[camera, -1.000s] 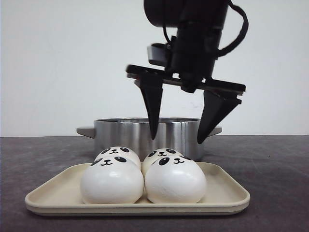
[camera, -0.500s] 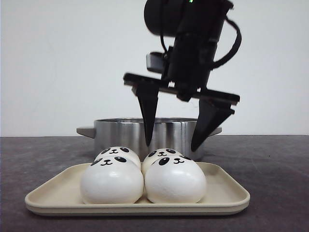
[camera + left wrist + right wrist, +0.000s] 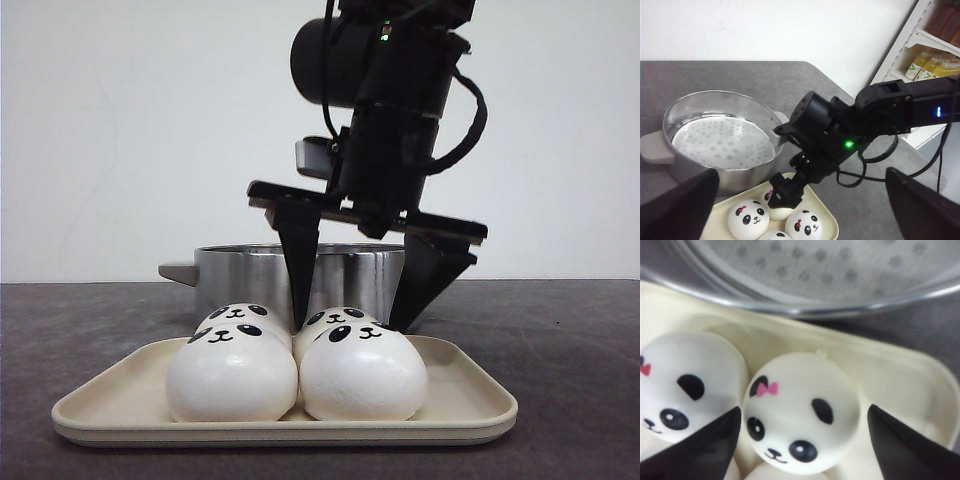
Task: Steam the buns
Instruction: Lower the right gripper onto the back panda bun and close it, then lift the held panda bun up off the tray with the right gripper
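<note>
right pincer (image 3: 348, 325), spread wide, nothing held, astride rear-right panda bun (image 3: 800, 412) of four on cream tray (image 3: 470, 400) before steamer pot (image 3: 240, 275); risk: left finger wedges against neighbouring bun (image 3: 685, 385), nudging it or squashing.

Robot test bench in a lab-like room, plain white wall (image 3: 120, 130), dark grey tabletop (image 3: 740, 75), staged steamer pot (image 3: 720, 137) and tray (image 3: 470, 400), white shelving with bottled goods (image 3: 932, 67) at far right
</note>
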You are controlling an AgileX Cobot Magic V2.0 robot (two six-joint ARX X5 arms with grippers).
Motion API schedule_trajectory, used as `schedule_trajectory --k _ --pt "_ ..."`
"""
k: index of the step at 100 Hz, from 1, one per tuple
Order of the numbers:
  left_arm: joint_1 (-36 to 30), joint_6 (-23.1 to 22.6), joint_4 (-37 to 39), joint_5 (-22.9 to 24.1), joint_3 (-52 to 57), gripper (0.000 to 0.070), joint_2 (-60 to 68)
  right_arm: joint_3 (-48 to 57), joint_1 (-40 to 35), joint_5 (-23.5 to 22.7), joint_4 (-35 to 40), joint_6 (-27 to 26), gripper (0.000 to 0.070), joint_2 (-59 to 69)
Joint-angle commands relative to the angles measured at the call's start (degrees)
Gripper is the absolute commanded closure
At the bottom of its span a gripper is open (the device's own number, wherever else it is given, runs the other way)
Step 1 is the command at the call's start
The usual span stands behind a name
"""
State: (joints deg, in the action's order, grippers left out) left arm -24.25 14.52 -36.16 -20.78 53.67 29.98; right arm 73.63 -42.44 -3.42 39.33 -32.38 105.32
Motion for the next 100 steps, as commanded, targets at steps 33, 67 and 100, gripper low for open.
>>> schedule_trajectory --k 33,67,100 --pt "-0.26 -0.59 0.52 0.22 0.63 0.0023 0.17 0.96 -0.33 0.44 -1.81 0.00 0.0208 1.97" --pt "-0.26 -0.59 0.52 0.22 0.63 0.0023 0.22 0.96 -0.35 0.63 0.74 0.00 0.0286 3.82" --pt "-0.26 -0.59 -0.26 0.22 0.63 0.0023 0.22 1.05 -0.72 3.65 2.16 0.00 0.0699 2.60"
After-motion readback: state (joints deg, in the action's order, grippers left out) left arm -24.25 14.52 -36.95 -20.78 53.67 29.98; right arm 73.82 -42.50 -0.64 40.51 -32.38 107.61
